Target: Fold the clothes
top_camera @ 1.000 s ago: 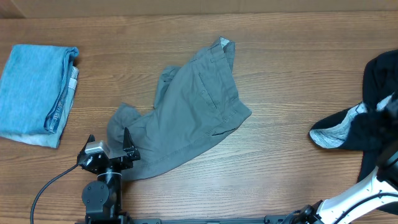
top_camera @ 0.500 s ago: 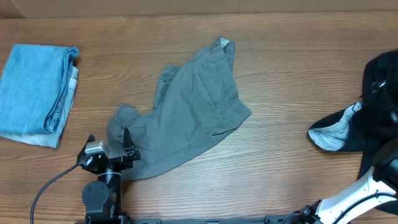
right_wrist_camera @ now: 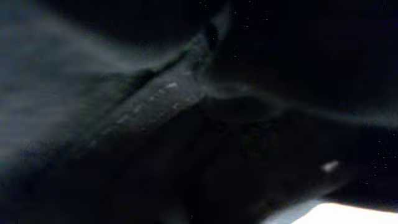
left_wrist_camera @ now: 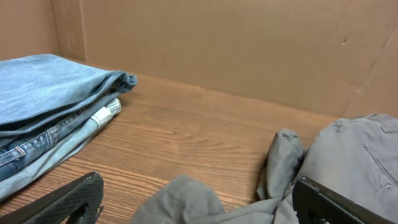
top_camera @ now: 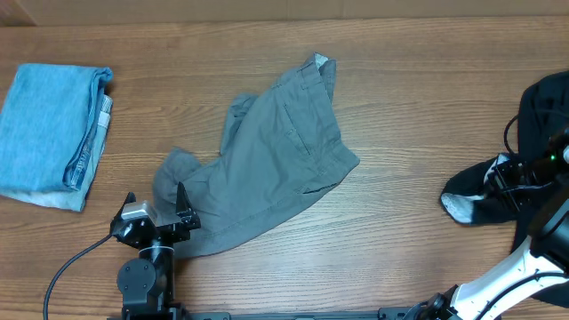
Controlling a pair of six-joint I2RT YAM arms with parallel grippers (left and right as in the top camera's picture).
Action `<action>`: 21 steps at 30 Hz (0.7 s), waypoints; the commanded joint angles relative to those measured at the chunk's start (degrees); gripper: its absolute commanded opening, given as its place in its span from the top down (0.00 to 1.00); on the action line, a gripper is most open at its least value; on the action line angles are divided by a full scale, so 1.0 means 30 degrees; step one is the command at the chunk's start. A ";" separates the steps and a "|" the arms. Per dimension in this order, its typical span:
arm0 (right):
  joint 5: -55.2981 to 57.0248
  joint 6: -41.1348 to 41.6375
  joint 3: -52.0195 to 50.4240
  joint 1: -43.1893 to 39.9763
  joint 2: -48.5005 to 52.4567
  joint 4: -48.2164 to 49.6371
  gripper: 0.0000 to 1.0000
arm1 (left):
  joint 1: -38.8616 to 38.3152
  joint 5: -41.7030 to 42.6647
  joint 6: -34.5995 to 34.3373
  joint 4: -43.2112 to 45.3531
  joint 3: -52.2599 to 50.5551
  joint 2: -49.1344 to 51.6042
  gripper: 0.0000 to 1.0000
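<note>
your right jaws are pressed together deep in the black garment (top_camera: 540, 111) at the right edge of the frame, but the dark cloth hides whether they pinch a fold, so make sure of a hem before you drag it inward. your left jaws stand spread at the lower-left hem of the grey shorts (top_camera: 276, 160), which lie crumpled mid-frame. the wooden counter (top_camera: 418, 89) looks smooth, a folded light-blue garment (top_camera: 49, 133) sits upper left, and a cardboard wall (left_wrist_camera: 217, 50) closes the back.

Wide-spread fingers (left_wrist_camera: 68, 198) flank crumpled grey shorts (left_wrist_camera: 354, 155); a folded blue garment (left_wrist_camera: 43, 87) (denim-like) lies apart.
</note>
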 commanded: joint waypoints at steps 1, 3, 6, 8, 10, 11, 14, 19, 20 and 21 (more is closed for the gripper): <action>-0.1727 -0.2266 0.2987 0.0102 -0.1151 -0.1770 0.96 | -0.0109 0.0168 0.0379 0.0044 -0.0066 -0.0087 0.00; -0.0918 -0.2892 0.6448 0.0124 -0.2594 -0.2820 0.96 | -0.0109 0.0168 0.0379 0.0044 -0.0066 -0.0087 0.00; 0.0408 -0.2521 1.0579 0.0080 -0.3949 -0.2164 0.96 | -0.0109 0.0168 0.0379 0.0044 -0.0066 -0.0087 0.00; 0.2200 -0.2251 1.2407 0.0087 -0.3978 -0.0503 0.96 | -0.0109 0.0168 0.0379 0.0044 -0.0066 -0.0087 0.00; 0.4721 -0.2237 1.2240 0.0087 -0.3971 0.1173 0.96 | -0.0109 0.0168 0.0379 0.0044 -0.0066 -0.0087 0.00; 0.5952 -0.2164 1.2007 0.0087 -0.3971 0.2018 0.96 | -0.0109 0.0168 0.0379 0.0044 -0.0066 -0.0087 0.00; 0.8553 -0.1668 1.1934 -0.0423 -0.3934 0.4226 0.58 | -0.0109 0.0168 0.0379 0.0044 -0.0066 -0.0087 0.00; 0.6761 -0.0903 1.2203 -0.1887 -0.3934 0.5479 0.00 | -0.0109 0.0168 0.0379 0.0044 -0.0066 -0.0087 0.00; 0.4597 -0.1581 1.2546 -0.2025 -0.3942 0.5224 0.00 | -0.0109 0.0168 0.0379 0.0044 -0.0066 -0.0087 0.00; 0.3687 -0.1800 1.2786 -0.2025 -0.3942 0.5064 0.00 | -0.0109 0.0168 0.0379 0.0044 -0.0066 -0.0087 0.00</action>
